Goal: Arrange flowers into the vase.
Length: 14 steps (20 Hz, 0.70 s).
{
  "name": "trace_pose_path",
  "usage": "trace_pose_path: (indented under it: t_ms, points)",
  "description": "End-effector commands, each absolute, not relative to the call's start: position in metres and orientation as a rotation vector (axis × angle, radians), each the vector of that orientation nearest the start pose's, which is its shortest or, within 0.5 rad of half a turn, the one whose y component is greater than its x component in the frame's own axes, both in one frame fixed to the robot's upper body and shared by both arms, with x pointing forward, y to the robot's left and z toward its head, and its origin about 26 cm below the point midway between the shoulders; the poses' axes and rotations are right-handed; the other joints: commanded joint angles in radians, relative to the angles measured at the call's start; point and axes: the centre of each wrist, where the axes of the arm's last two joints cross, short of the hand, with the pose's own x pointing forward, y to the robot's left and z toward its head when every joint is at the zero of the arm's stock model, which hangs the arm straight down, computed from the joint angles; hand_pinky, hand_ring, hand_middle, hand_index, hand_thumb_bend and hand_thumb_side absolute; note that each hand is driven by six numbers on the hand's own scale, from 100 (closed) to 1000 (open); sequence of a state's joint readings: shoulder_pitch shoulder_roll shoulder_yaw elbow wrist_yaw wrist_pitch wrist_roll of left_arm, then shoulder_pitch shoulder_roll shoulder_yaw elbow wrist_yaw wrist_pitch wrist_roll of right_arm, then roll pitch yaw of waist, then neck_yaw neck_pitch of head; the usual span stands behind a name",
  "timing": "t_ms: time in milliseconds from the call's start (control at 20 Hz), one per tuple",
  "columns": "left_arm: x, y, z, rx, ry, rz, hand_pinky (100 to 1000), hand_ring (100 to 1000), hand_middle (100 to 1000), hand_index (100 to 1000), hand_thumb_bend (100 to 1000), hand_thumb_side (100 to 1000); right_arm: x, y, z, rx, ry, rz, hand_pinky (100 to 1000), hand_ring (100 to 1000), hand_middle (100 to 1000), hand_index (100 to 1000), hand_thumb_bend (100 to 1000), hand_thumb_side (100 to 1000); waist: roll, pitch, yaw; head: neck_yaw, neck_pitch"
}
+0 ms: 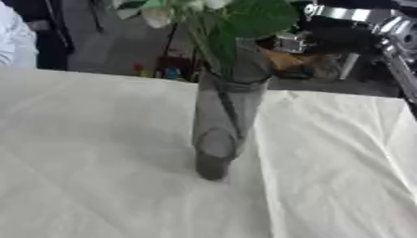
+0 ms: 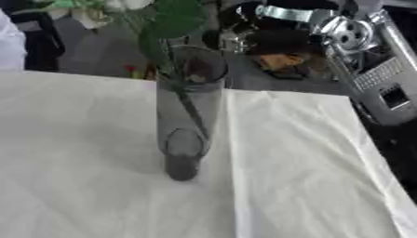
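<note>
A white cloth (image 1: pixel 97 153) with soft creases is covering the table and filling the left side of both views, lying well to the left of and below the robot's right hand. Towards the middle, a tall clear glass vase (image 2: pixel 185 116) with a narrow dark base is standing upright on that cloth, just to the left of and below the hand. Green stems (image 2: pixel 189 109) are running down inside the vase, so the flowers are already sitting in it; broad green leaves (image 1: pixel 248 21) and pale whitish blooms (image 1: pixel 159 15) are spreading above its rim, level with the hand and immediately to its left. At the upper right, the right hand (image 2: pixel 281 44), black with silver joints, is hanging beside the vase's rim, past the far edge of the table; whether it is touching the glass or the leaves cannot be told, and neither can whether its fingers are spread or closed. The silver and black forearm (image 2: pixel 371 56) is reaching in from the upper right corner behind it.
</note>
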<state>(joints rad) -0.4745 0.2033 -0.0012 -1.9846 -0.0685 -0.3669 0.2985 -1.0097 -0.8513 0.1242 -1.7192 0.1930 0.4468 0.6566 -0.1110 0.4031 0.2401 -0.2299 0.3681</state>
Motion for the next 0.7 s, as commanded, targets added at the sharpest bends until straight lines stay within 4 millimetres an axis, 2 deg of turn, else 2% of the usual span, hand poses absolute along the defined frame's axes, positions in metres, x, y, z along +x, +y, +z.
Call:
trace_pose_path:
  t_ms: [50,450,550,600,700]
  points:
    - [0.311,0.225,0.245,-0.142,3.423,-0.036,754,771,778,825,100,1000,0.317,-0.28,0.433,-0.723,-1.747,1.208,1000,1000,947,1000,288,755,0.008,-0.03,-0.002,0.002,0.001]
    - [0.311,0.227,0.246,-0.153,3.419,-0.046,754,774,777,825,100,1000,0.297,-0.291,0.429,-0.863,-1.747,1.207,1000,1000,954,1000,262,774,0.013,-0.039,-0.008,0.007,0.004]
    - [0.311,0.227,0.246,-0.156,3.418,-0.052,754,774,777,825,100,1000,0.288,-0.294,0.426,-0.917,-1.754,1.194,1000,1000,953,1000,243,805,0.017,-0.043,-0.011,0.007,0.008]
    - [0.311,0.228,0.245,-0.16,3.418,-0.056,754,774,777,825,100,1000,0.282,-0.295,0.426,-0.96,-1.777,1.171,1000,1000,949,1000,219,851,0.021,-0.045,-0.015,0.009,0.009]
    - [0.311,0.229,0.245,-0.167,3.416,-0.066,754,775,776,825,100,1000,0.268,-0.295,0.424,-1.043,-1.854,1.101,1000,1000,938,1000,234,865,0.03,-0.048,-0.022,0.013,0.011]
